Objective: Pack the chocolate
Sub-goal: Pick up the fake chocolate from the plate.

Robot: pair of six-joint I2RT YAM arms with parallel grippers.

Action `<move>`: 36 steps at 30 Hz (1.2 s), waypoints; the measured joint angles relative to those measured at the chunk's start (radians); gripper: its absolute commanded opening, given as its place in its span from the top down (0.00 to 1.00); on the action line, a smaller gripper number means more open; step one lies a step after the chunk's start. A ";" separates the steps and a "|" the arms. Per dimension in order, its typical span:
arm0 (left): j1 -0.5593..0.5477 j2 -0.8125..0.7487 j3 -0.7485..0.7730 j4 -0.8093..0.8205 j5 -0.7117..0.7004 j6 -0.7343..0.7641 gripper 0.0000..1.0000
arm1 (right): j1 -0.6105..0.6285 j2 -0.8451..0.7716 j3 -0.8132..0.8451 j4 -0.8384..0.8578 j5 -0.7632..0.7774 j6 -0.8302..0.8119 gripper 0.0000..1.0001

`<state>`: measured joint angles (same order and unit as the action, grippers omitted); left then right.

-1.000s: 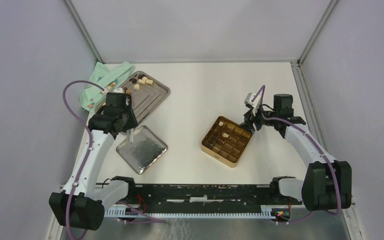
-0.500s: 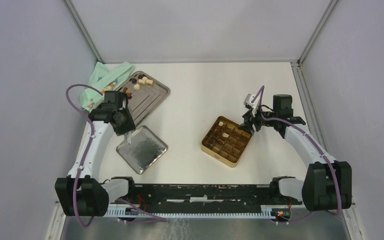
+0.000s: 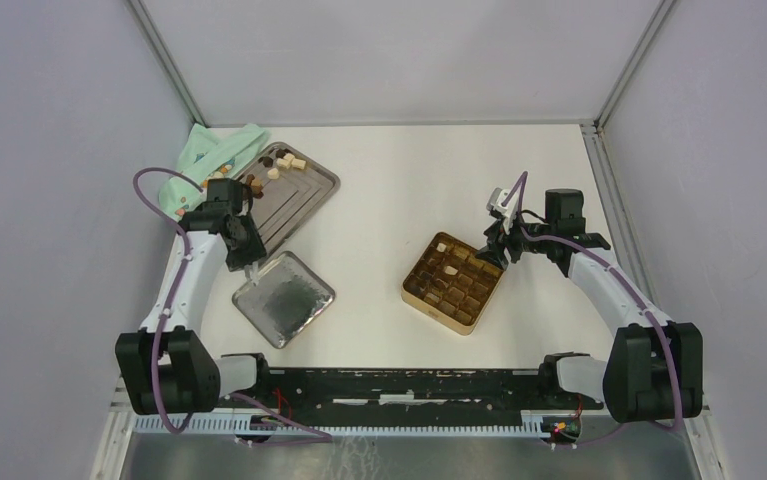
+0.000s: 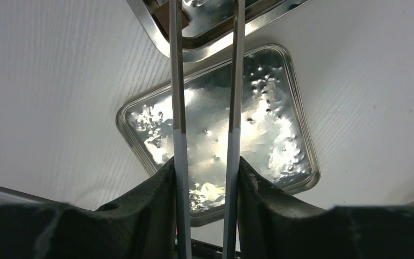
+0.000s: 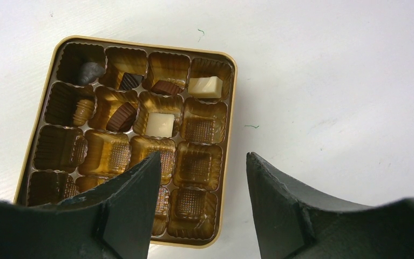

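gleaming dimpled tray, ribbed gold tin, chocolates

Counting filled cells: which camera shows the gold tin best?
Right wrist: gold tin close up, cells readable, right pincer covering the nearest ones. Top external: whole but small. Left wrist: no cells, just metal trays.

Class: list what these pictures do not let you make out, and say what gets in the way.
- Left wrist: the left gripper's jaw tips pass the top edge; whether they hold anything is unseen.
- Right wrist: the right gripper hides some of the gold tin's nearest cells.
- Top external: the chocolate on the far tray is too small to count.
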<state>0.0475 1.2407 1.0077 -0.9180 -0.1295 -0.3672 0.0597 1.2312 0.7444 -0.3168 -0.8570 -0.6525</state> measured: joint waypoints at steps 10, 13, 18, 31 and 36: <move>0.022 0.050 0.000 0.029 0.001 0.031 0.53 | 0.000 0.000 0.000 0.000 0.000 0.000 0.35; 0.023 0.062 0.000 0.038 0.001 0.032 0.53 | 0.000 0.000 0.000 -0.002 0.000 -0.002 0.35; 0.023 0.091 0.000 0.045 0.005 0.033 0.55 | 0.000 0.000 0.000 -0.008 0.000 -0.004 0.35; 0.025 0.081 -0.001 0.057 0.080 0.038 0.59 | 0.000 0.000 0.000 -0.011 0.000 -0.008 0.35; 0.025 0.081 -0.001 0.057 0.077 0.047 0.63 | 0.000 0.000 0.000 -0.011 0.000 -0.008 0.35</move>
<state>0.0723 1.3216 1.0065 -0.8608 -0.0521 -0.3202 0.0597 1.2316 0.7444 -0.3283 -0.8574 -0.6605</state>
